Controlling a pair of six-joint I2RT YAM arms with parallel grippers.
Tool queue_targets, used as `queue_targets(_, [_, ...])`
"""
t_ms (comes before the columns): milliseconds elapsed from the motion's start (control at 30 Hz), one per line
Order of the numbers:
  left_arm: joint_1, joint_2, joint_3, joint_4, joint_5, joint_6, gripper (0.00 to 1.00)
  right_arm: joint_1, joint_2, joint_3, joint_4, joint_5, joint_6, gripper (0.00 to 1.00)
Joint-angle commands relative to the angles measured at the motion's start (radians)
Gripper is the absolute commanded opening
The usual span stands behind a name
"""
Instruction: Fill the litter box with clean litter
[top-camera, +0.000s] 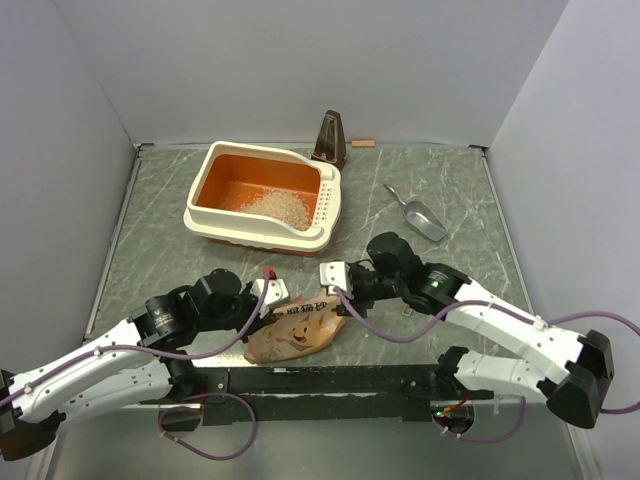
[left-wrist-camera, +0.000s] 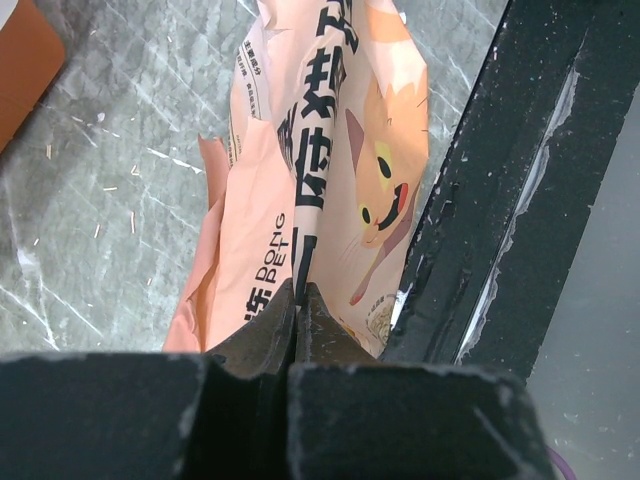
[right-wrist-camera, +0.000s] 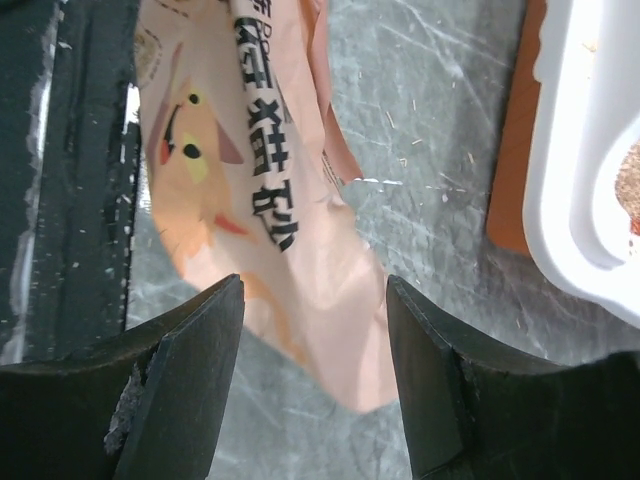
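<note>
The cream-white litter box with orange inside stands at the back left, with a heap of pale clean litter in it. Its rim also shows in the right wrist view. The crinkled tan bag with a cartoon cat is held up over the table near the front rail. My left gripper is shut on the bag's edge. My right gripper is open just above the bag's other end, one finger on each side of it and not closed on it.
A metal scoop lies at the back right. A dark brown metronome stands behind the litter box, with a small wooden piece beside it. The black rail runs along the near edge, right next to the bag.
</note>
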Motion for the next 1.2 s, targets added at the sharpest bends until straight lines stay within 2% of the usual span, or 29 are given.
queue_targets(0, [-0.005,-0.042,0.031,0.169,-0.025,-0.024,0.01,-0.012,0.072,0.028,0.058,-0.063,-0.079,0.66])
queue_targets(333, [-0.005,-0.036,0.028,0.169,-0.051,-0.03,0.01,-0.016,0.091,-0.027,0.027,-0.096,-0.046,0.65])
queue_targets(533, [-0.007,-0.017,0.032,0.169,-0.066,-0.028,0.01,-0.016,0.149,-0.055,-0.011,-0.133,-0.016,0.61])
queue_targets(633, [-0.005,-0.023,0.031,0.169,-0.076,-0.027,0.01,-0.019,0.179,-0.053,-0.003,-0.144,-0.02,0.56])
queue_targets(700, [-0.005,-0.032,0.028,0.17,-0.079,-0.027,0.01,-0.037,0.204,-0.03,-0.02,-0.161,-0.026,0.33])
queue_targets(733, [-0.007,-0.037,0.029,0.169,-0.08,-0.027,0.01,-0.046,0.222,-0.021,-0.025,-0.161,-0.026,0.07])
queue_targets(767, [-0.005,-0.039,0.026,0.169,-0.092,-0.027,0.01,-0.054,0.226,-0.01,-0.034,-0.164,-0.032,0.0])
queue_targets(933, [-0.005,-0.052,0.038,0.169,-0.155,-0.005,0.01,-0.077,0.126,0.039,-0.083,-0.058,-0.037,0.0])
queue_targets(1100, [0.001,0.044,0.101,0.158,-0.319,0.085,0.01,-0.136,0.022,0.116,-0.096,0.02,-0.04,0.0])
queue_targets(1167, [0.051,0.104,0.127,0.167,-0.304,0.114,0.01,-0.154,0.028,0.138,-0.099,0.051,-0.034,0.0])
